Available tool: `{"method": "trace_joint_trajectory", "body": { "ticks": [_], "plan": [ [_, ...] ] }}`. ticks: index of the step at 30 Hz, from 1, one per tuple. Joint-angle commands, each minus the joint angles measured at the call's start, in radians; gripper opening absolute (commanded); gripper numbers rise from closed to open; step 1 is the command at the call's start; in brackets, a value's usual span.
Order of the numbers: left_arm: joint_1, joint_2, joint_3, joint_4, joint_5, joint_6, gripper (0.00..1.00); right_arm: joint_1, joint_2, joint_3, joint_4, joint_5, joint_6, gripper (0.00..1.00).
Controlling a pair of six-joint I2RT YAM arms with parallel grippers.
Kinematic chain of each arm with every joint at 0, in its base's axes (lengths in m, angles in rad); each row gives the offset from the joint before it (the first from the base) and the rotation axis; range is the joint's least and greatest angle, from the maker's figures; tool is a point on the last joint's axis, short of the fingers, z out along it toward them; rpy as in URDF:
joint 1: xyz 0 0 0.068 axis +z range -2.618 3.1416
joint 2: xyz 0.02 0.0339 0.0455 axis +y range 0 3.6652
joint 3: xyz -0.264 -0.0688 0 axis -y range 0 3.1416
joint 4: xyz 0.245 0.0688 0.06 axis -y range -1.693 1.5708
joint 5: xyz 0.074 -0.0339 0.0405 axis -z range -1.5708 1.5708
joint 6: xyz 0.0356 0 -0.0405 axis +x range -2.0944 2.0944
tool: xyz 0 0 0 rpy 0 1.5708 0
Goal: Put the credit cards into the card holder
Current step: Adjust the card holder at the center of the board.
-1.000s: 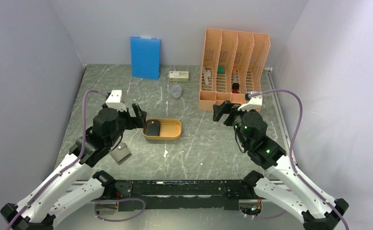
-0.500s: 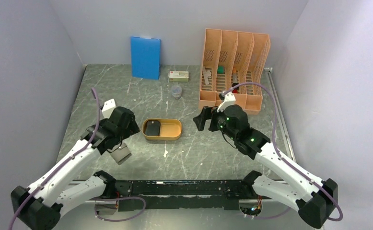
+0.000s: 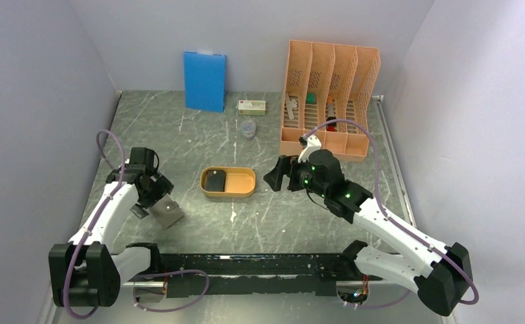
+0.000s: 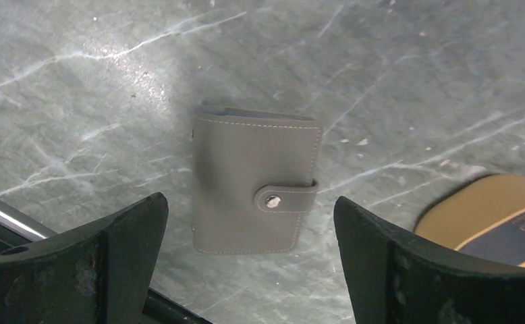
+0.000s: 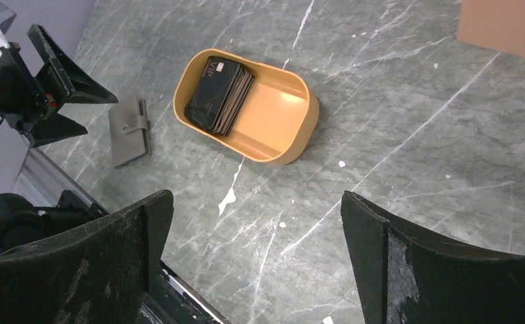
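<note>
The credit cards (image 3: pixel 214 181) are a stack of black cards lying in the left end of a shallow orange tray (image 3: pixel 244 192). The card holder (image 3: pixel 167 211) is a grey-taupe wallet, snapped shut, flat on the table left of the tray. My left gripper (image 3: pixel 150 198) is open and empty, just above the holder (image 4: pixel 253 182), with its jaws either side of it. My right gripper (image 3: pixel 278 177) is open and empty, above the table right of the tray. In the right wrist view I see the cards (image 5: pixel 218 94), the tray (image 5: pixel 273 155) and the holder (image 5: pixel 128 121).
A blue upright board (image 3: pixel 204 81) leans on the back wall. A tall orange file rack (image 3: pixel 330 94) stands at the back right. A small box (image 3: pixel 252 106) and a clear cup (image 3: pixel 247 128) sit behind the tray. A black rail runs along the near edge.
My left gripper has swung from beside the tray left and toward the near edge to over the card holder. My right gripper has moved left toward the tray. Cards and holder have not moved.
</note>
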Motion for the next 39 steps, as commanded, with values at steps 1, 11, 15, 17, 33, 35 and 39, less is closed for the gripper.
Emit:
{"method": "trace_joint_trajectory", "body": {
  "ticks": [1,11,15,17,33,35,39],
  "plan": [
    [0.020,0.022,-0.030,-0.019,0.008,-0.058,0.97,0.009,-0.011,-0.015,0.026,-0.030,0.008,0.99],
    [0.020,0.078,-0.087,0.077,0.094,-0.031,0.97,0.008,-0.020,-0.033,0.045,-0.025,-0.004,0.99],
    [0.006,0.088,-0.103,0.103,0.117,-0.019,0.86,0.009,-0.015,-0.039,0.051,-0.019,-0.004,0.99],
    [-0.018,0.095,-0.114,0.124,0.129,-0.015,0.80,0.008,-0.014,-0.044,0.052,-0.017,-0.002,0.99],
    [-0.384,0.074,-0.209,0.205,0.140,-0.098,0.61,0.009,-0.020,-0.120,0.026,0.080,0.023,0.97],
    [-0.424,0.051,-0.217,0.200,0.140,-0.112,0.61,0.008,-0.023,-0.131,0.021,0.089,0.028,0.97],
    [-0.495,0.007,-0.255,0.213,0.166,-0.144,0.60,0.008,-0.026,-0.145,0.017,0.093,0.031,0.97]
  ]
}}
